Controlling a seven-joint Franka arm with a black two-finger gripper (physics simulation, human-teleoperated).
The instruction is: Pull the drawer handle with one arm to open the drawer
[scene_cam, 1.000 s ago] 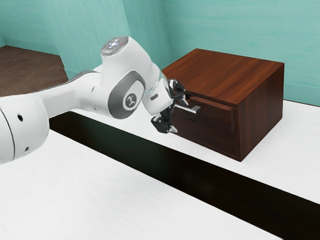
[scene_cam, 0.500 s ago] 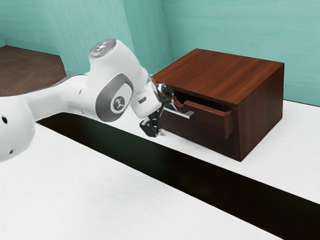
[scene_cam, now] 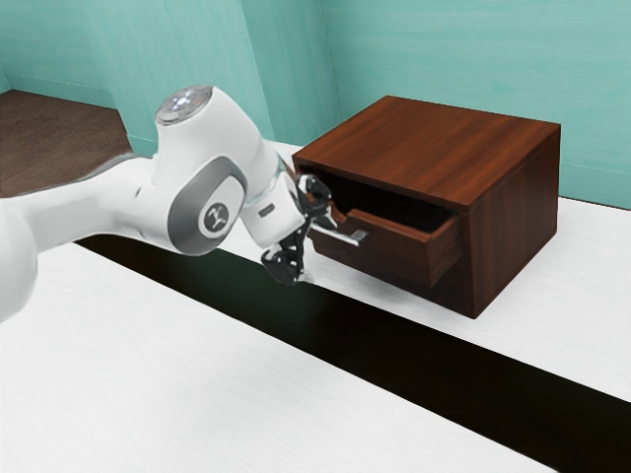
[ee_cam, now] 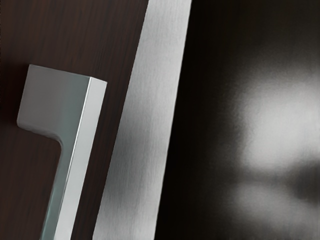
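Observation:
A dark brown wooden cabinet (scene_cam: 434, 148) stands on the white table (scene_cam: 592, 296) at the exterior view's right. Its single drawer (scene_cam: 394, 246) is pulled partway out, leaving a dark gap beneath the cabinet top. A silver bar handle (scene_cam: 347, 236) sticks out from the drawer front. My black gripper (scene_cam: 317, 226) is open, with one finger hooked at the end of that handle toward the exterior view's left. In the wrist view the brushed metal handle bar (ee_cam: 145, 125) and one of its posts (ee_cam: 65, 125) lie close against the dark wood of the drawer front (ee_cam: 60, 30).
A wide black strip (scene_cam: 394, 355) crosses the table just in front of the cabinet and under my hand. Teal walls (scene_cam: 473, 49) rise behind the cabinet. White table surface (scene_cam: 197, 394) stretches toward the near side.
My hand has drawn back toward the exterior view's left with the handle hooked by one finger. The drawer has slid further out of the cabinet with it.

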